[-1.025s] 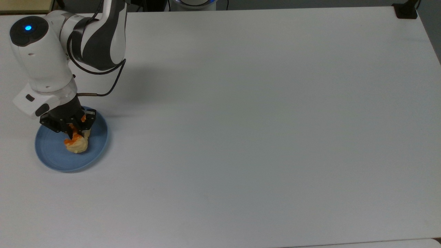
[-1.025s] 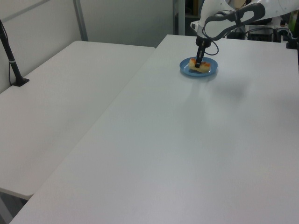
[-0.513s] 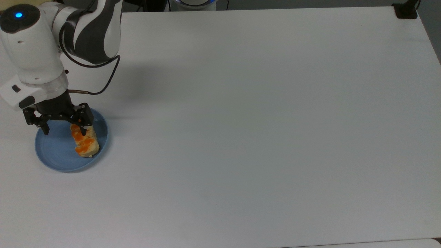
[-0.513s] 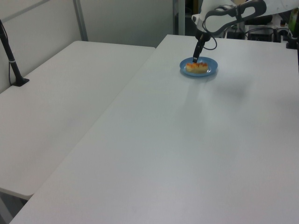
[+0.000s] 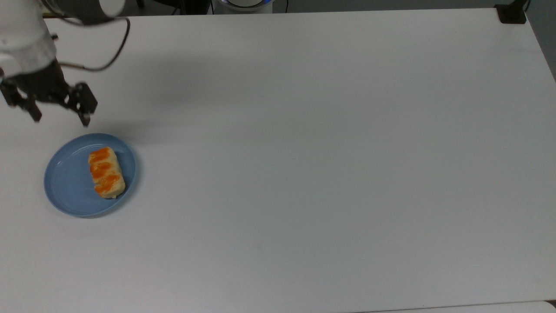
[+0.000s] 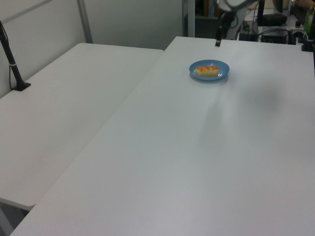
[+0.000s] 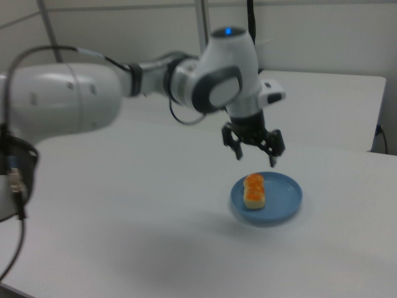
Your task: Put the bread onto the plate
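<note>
Bread (image 5: pixel 105 172) lying flat on the plate (image 5: pixel 65 182), claw (image 5: pixel 60 118) raised clear.

Orange-glazed bumps facing up, loaf resting toward the top view's right half of the light-blue plate, near the white table's (image 5: pixel 304 174) left edge in the top view. Claw spread wide and empty, hanging above the table beyond the plate's rim, touching neither plate nor bread (image 7: pixel 254 190).

The arm (image 7: pixel 93 99) is showing glossy white shells with dark grey joint bands, a blue light glowing on top, a thin black cable looping beside it, and a black gripper (image 7: pixel 255 154) carrying 2 fingers.
</note>
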{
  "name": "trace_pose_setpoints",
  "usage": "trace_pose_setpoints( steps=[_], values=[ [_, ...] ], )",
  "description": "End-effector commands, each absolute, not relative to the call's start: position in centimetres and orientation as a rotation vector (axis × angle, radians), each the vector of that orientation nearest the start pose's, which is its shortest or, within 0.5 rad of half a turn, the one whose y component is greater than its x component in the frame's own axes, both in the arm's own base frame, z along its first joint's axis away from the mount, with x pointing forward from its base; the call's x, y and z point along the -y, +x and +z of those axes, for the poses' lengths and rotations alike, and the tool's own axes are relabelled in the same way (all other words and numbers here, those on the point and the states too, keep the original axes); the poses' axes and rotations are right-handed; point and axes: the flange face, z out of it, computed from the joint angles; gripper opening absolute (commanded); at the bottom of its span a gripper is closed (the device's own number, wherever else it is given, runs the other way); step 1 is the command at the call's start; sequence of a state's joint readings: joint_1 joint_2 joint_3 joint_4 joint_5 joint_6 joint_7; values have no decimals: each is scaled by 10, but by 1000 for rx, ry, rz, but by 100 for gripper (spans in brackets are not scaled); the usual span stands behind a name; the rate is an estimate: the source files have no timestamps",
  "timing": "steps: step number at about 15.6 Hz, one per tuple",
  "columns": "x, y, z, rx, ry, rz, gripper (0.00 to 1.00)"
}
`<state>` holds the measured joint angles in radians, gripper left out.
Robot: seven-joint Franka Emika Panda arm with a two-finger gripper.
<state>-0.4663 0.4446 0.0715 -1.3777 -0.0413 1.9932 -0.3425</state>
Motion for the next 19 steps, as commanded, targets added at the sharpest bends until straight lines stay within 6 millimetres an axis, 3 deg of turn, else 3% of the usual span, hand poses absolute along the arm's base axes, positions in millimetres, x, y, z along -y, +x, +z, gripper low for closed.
trace_pose_setpoints(
  steps=[1,3,5,7,8,10,14,19],
  values=[
    [261,585,552,-191,-3113,-118,100],
    [244,556,588,-218,-3105,-75,100],
    [219,526,610,-213,-3097,-3,100],
    [189,512,627,-160,-3088,35,100],
    [170,512,632,-130,-3071,53,100],
    [150,509,648,-166,-3044,14,100],
    [107,519,649,-129,-3047,8,100],
    [97,540,638,81,-3119,-63,100]
  ],
)
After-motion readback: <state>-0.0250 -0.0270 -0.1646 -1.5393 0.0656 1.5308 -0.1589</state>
